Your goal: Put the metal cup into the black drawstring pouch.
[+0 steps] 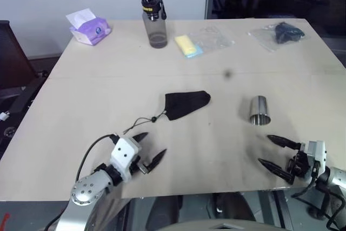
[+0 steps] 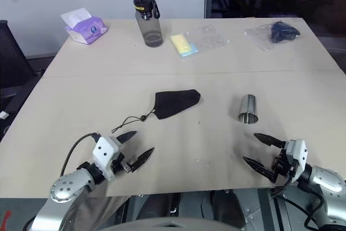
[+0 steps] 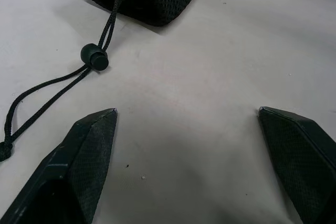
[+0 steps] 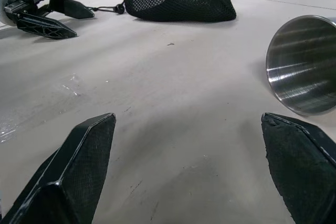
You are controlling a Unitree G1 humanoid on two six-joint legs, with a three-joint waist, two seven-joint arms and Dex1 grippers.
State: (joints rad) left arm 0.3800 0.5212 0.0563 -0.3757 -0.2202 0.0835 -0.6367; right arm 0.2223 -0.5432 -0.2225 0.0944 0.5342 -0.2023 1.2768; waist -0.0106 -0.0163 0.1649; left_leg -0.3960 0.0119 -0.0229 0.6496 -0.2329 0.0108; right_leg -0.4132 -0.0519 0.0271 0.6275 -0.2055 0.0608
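A: Pale worktop (image 1: 75, 112), white wall behind on the left, dark window on the right. Where do the cup and pouch lie?

B: The cup (image 1: 259, 110) lies on its side right of centre, just beyond the right gripper (image 1: 276, 154). The pouch (image 1: 185, 103) lies flat near the middle, cord and toggle (image 1: 154, 118) trailing toward the left gripper (image 1: 151, 148). Both grippers are spread wide, holding nothing.

A: How will they handle?

B: The cup looks like thin steel: light, stiff, slick. I'd pinch it across the straight wall about mid-length, squarely, or it may squirt out. The pouch is limp mesh fabric; its mouth sits at the cord end, so it's best pinched by one lip there. It will likely sag and close unless held open.
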